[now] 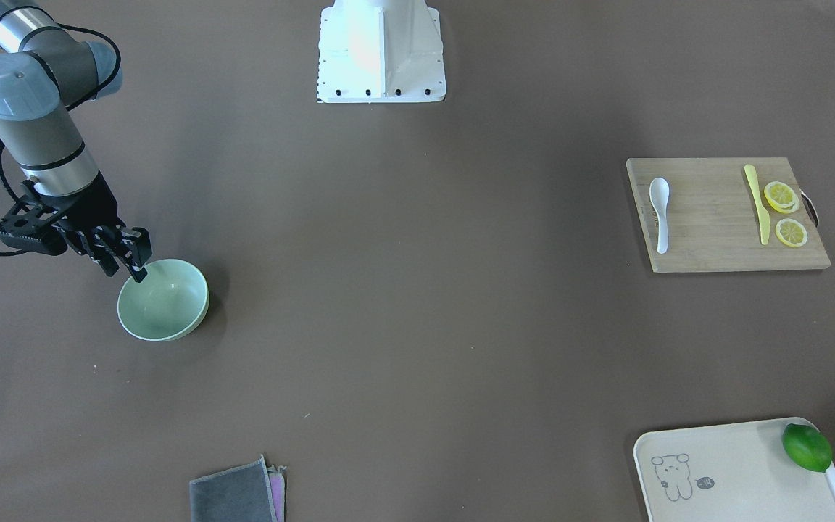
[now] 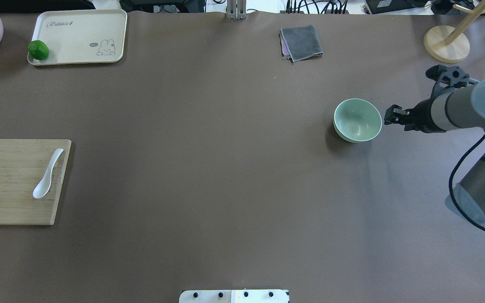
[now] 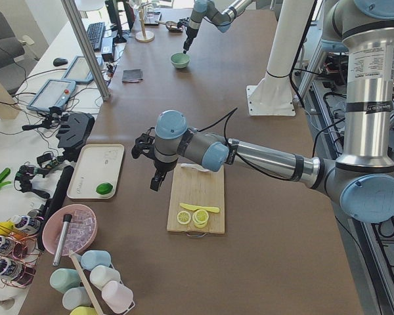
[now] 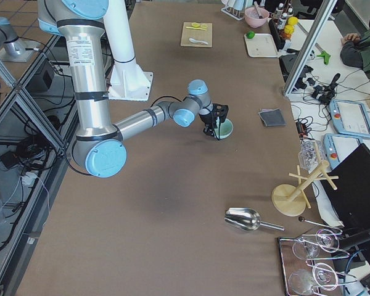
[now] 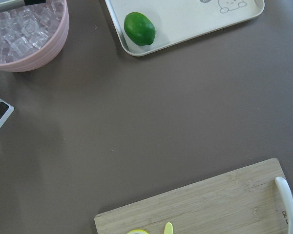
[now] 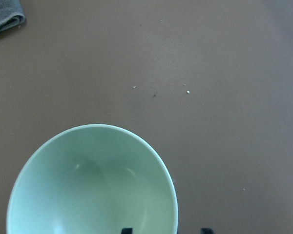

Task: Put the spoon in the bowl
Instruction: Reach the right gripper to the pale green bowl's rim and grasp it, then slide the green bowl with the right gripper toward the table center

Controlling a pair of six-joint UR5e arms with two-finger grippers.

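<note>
Front-facing: right gripper [image 1: 135,266] at bowl [image 1: 164,304] rim; spoon [image 1: 659,214] well apart from bowl, on cutting board [image 1: 715,217].
Right wrist: fingertips [image 6: 127,230] parted astride that rim, gripping nothing yet. Judgement: close squarely, lift level.
Left-end view: left gripper [image 3: 155,184] far from bowl; it is open.

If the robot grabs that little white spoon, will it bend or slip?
Probably it stays stiff: the spoon looks thick and glossy, like ceramic or hard plastic. That shine suggests it could slip. Lying flat on the wooden board, it likely won't roll.
</note>
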